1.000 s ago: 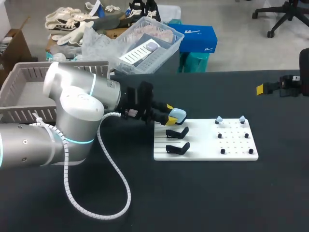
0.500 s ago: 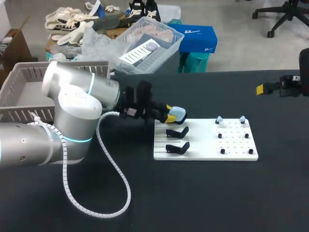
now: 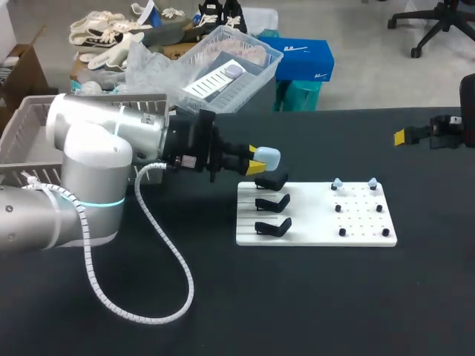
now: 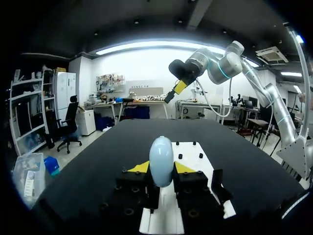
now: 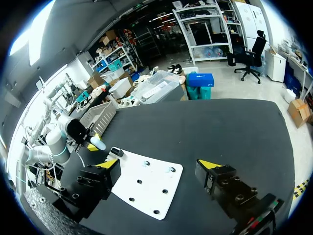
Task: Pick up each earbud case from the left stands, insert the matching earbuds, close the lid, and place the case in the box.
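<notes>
The left end effector [image 3: 258, 165] is clamped on a pale blue earbud case [image 3: 269, 157], its yellow-tipped fingers pressing the case from both sides. It holds the case just beside the rearmost black stand [image 3: 272, 182] on the white board [image 3: 319, 226], apart from that stand. Two pale blue earbuds [image 3: 336, 183] sit on pegs along the board's far edge. The right end effector [image 5: 159, 164] hangs well apart above the table [image 3: 297, 297], fingers spread wide.

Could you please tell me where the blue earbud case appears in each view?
Head view: earbud case in the left end effector, near the white board.
Left wrist view: earbud case between its fingertips.
Right wrist view: earbud case, tiny, at the other arm's tip.
Shared landmark: the white board.
</notes>
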Robot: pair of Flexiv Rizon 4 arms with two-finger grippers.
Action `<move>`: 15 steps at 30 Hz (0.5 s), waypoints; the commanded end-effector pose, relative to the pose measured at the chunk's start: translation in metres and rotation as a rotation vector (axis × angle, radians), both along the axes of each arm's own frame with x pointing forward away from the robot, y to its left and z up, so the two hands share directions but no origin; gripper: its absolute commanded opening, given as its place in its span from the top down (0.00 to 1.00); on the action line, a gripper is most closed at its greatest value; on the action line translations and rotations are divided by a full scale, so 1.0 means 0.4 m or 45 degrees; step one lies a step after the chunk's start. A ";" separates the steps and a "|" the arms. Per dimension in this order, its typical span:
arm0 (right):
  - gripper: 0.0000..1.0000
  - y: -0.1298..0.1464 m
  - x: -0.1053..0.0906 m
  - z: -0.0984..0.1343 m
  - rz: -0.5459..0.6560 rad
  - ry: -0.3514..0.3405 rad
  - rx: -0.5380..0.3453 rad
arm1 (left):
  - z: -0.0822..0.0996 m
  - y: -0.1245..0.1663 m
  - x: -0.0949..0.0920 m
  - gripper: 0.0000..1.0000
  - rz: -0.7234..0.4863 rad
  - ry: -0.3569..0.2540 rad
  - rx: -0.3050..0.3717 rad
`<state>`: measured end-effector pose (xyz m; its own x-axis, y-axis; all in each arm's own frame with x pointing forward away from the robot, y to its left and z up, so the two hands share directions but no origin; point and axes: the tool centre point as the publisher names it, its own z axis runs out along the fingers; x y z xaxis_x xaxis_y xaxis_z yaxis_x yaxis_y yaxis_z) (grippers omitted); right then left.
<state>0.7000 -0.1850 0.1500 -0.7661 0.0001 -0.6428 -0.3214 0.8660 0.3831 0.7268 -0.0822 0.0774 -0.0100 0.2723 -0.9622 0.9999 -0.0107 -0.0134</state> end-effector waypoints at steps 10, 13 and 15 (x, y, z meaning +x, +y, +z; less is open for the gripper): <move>0.00 0.000 0.000 0.000 0.000 0.000 0.000 | 0.116 0.036 -0.152 1.00 0.044 0.015 -0.184; 0.00 0.000 0.000 0.000 0.000 0.000 0.000 | 0.123 0.034 -0.177 1.00 0.034 0.007 -0.196; 0.00 0.000 0.000 0.000 0.000 0.000 0.000 | 0.125 0.033 -0.194 1.00 0.022 -0.014 -0.210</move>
